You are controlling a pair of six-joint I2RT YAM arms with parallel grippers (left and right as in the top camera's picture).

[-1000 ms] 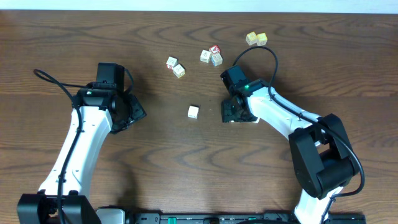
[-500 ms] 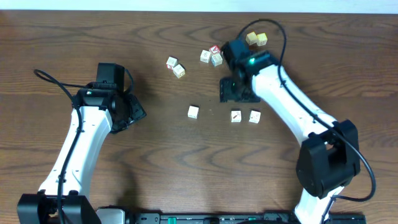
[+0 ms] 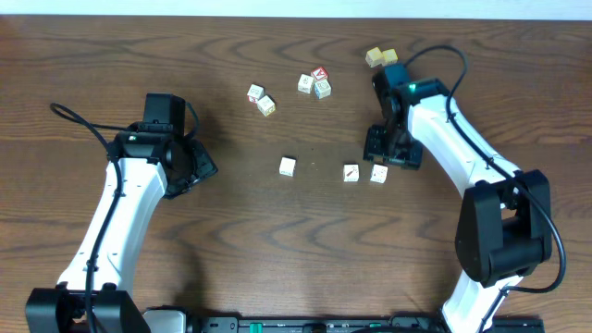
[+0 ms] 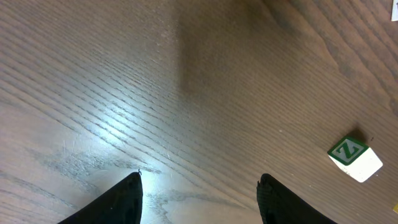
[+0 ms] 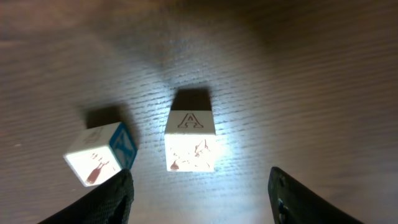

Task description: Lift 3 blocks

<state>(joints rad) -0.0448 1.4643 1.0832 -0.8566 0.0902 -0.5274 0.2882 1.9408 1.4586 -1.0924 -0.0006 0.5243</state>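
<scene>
Three whitish blocks lie apart in a row on the table: one in the middle (image 3: 288,166), one with a reddish mark (image 3: 351,173) and one just right of it (image 3: 378,173). In the right wrist view the block with an "A" face (image 5: 190,140) sits ahead of and between my fingers, and a blue-edged block (image 5: 101,154) lies at the left fingertip. My right gripper (image 3: 387,157) (image 5: 200,180) is open and holds nothing. My left gripper (image 3: 199,171) (image 4: 199,179) is open over bare wood, with a white block with a green "Z" face (image 4: 354,158) off to its right.
A cluster with a red-topped cube (image 3: 315,82) and a pair of cubes (image 3: 261,99) lie at the back centre. Two pale yellow cubes (image 3: 380,57) sit at the back right, close to the right arm's cable.
The right gripper drew back off the two blocks on the right, leaving them uncovered on the table, then swung right to stand just behind them. The left arm has not moved.
</scene>
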